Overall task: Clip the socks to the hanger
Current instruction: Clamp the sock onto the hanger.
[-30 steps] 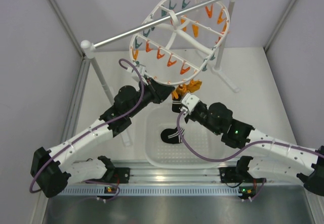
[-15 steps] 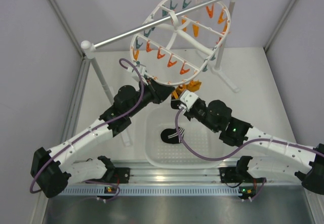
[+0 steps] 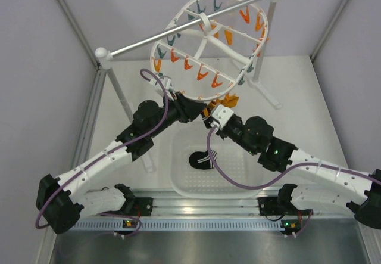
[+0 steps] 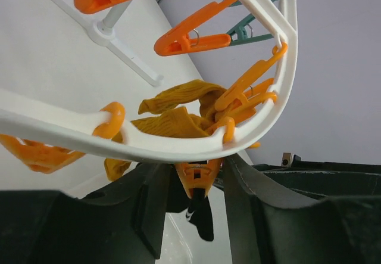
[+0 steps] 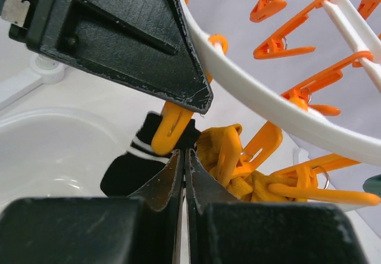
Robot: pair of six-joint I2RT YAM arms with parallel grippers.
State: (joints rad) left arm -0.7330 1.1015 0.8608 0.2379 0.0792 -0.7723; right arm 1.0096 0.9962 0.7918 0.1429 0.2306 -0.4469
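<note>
My left gripper [image 4: 195,167] was opening around a clothespin [image 4: 199,179], my right gripper [image 5: 183,152] was clamped on the black sock [image 5: 123,171]; early pin release risked missing it.

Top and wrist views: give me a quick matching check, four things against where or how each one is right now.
1 mustard socks
2 left gripper
3 right gripper
4 basket

A black sock inside
B opening around an orange pin
C hanging at hanger rim
D shut on striped sock

Pairs: 1-C, 2-B, 3-D, 4-A
</note>
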